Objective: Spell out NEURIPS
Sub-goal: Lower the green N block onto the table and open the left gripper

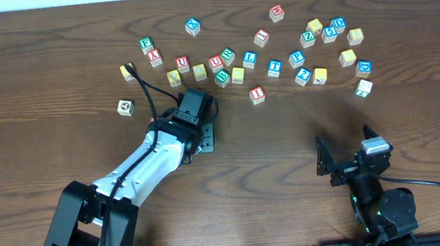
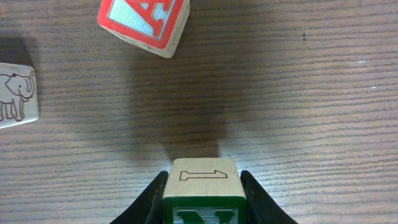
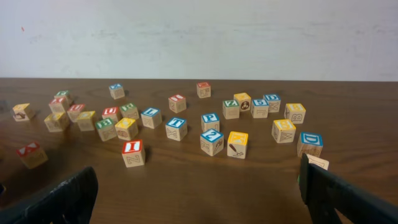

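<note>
We see two arms at the dark wooden table [image 1: 416, 119] and count twenty-eight small pale-wood alphabet cubes [image 1: 275, 67] lying loose in the overhead view. By top face, roughly eight are blue-framed, eight yellow, six red and four green, and two are plain. They are scattered in a loose band across the far half of the table, none stacked. A twenty-ninth, the N cube [image 2: 200, 186], is out of sight from above. The left gripper [image 1: 195, 103] is clenched on it, one black finger pressed to each side. This cube shows a green-framed N on the face towards the wrist camera and a thin outlined numeral 1 on its pale face above. It sits left of centre, on the near side of the band, and we cannot tell whether it touches the wood. Ahead of it lie a tilted red-framed A cube [image 2: 143, 22] and an elephant cube [image 2: 15, 93]. The red-framed I cube [image 1: 257, 94] sits alone, just nearer than the band. The right gripper [image 3: 196, 174] stands released and grasps nothing, low at the near right.
</note>
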Controlling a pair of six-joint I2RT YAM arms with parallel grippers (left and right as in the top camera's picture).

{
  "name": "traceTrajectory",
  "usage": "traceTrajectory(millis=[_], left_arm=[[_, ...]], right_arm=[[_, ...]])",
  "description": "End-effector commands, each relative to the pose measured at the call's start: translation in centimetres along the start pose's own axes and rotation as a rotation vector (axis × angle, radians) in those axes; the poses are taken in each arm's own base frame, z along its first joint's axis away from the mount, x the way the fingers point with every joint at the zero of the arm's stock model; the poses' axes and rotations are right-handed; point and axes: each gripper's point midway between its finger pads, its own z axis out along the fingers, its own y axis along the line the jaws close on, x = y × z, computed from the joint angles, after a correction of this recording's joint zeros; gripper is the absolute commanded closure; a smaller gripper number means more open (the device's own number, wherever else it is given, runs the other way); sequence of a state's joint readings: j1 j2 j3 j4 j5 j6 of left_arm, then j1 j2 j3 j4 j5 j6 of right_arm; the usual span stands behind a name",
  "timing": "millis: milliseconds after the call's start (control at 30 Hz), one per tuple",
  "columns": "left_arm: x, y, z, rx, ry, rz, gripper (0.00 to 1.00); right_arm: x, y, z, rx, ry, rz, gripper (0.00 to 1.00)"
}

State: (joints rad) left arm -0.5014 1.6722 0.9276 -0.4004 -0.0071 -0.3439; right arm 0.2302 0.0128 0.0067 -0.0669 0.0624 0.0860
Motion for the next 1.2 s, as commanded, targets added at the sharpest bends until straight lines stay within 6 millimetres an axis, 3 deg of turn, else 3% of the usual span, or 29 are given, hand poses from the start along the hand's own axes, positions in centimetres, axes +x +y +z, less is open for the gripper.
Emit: traceTrajectory(millis=[0,300,700,833,1167], left_arm=[[0.5,0.8,0.7,-0.045,0.01,-0.009,0.91],[2.0,1.3,3.4,-0.077,0.079,-0.025,0.92],[2.0,1.2,3.5,-0.074,0.08,-0.025,0.91],[1.9,1.1,3.5,-0.073,0.078,-0.025,0.79],[0.4,0.6,1.9,-0.048,0.022,-0.029,0.67]], right_arm=[[0.1,-0.2,0.0,0.007,0.002,-0.013,0.01],[0.1,-0.2,0.0,0.007,0.002,-0.013,0.01],[0.1,-0.2,0.0,0.006,0.002,-0.013,0.01],[0.1,-0.2,0.0,0.007,0.002,-0.013,0.01],[0.1,-0.2,0.0,0.007,0.002,-0.013,0.01]])
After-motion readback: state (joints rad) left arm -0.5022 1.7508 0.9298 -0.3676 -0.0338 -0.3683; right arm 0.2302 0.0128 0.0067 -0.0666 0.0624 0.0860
